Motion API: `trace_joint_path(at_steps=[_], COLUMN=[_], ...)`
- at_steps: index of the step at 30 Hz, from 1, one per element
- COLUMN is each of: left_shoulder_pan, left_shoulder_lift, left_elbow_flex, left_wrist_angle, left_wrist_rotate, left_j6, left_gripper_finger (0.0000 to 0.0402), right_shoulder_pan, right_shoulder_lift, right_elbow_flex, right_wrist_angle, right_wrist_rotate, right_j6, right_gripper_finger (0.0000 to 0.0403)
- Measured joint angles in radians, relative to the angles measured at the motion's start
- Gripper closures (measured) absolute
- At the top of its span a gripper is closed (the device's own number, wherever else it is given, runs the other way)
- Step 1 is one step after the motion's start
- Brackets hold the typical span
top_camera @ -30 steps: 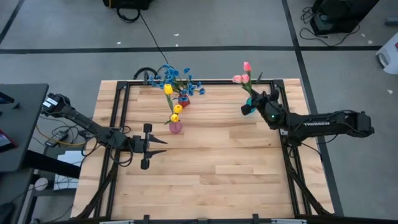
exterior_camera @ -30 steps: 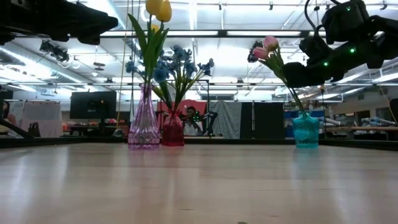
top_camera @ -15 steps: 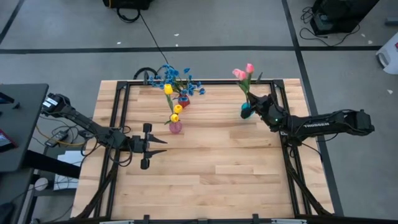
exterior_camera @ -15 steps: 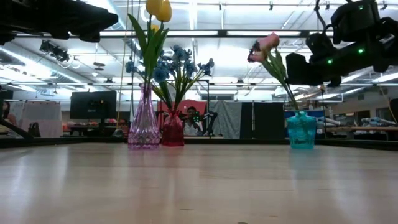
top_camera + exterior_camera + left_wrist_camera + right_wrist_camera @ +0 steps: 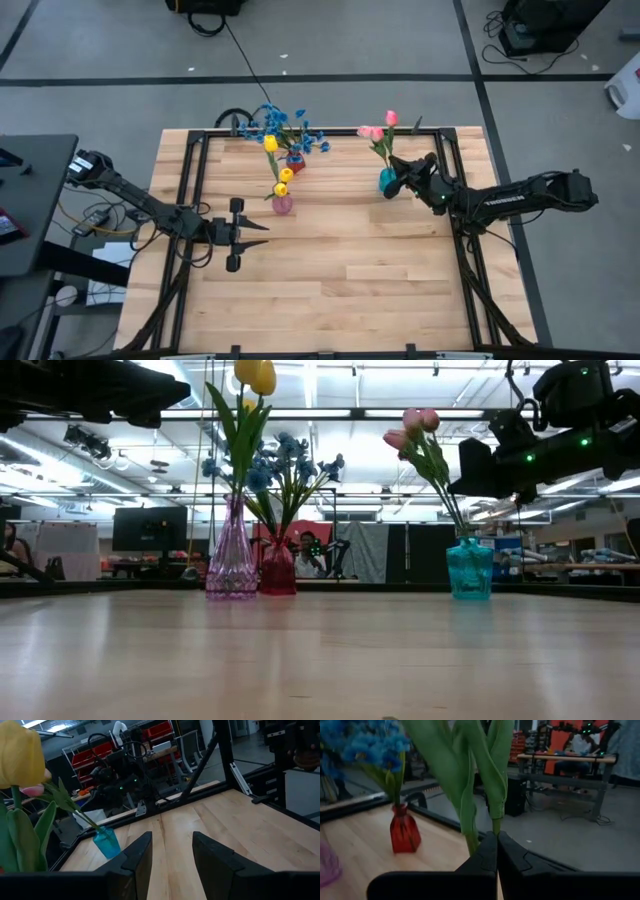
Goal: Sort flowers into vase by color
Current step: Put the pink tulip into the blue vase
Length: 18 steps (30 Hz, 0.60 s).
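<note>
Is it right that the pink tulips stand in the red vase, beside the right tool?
No. The pink tulips stand in the teal vase, beside the right tool; the low view shows this. The red vase holds blue flowers.

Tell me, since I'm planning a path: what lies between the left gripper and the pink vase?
Only bare wooden tabletop separates the open left gripper from the pink vase, as the high view shows.
</note>
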Motion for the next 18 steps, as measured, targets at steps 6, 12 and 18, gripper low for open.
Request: trace_joint_path(at_steps=[6,12,18], left_shoulder_pan=[0.0,0.0,0.0], left_shoulder_lift=[0.0,0.0,0.0], left_elbow_flex=[0.0,0.0,0.0], left_wrist_angle=[-0.001,-0.001,0.01], left_wrist_rotate=[-0.001,-0.014,-0.023], left_j6=[0.0,0.003,0.02], left_gripper_finger=[0.0254,0.0255,0.0255], right_shoulder_pan=[0.033,0.054,0.068], right_shoulder_lift=[0.027,0.025,0.026], right_elbow_flex=[0.0,0.001,0.001], right_wrist_angle=[-0.039,-0.073,-0.105], right_wrist_rotate=[0.009,0.009,0.01], right_j6=[-0.022,-0.043,-0.079], right_gripper_finger=[0.0391,0.0379,0.0353])
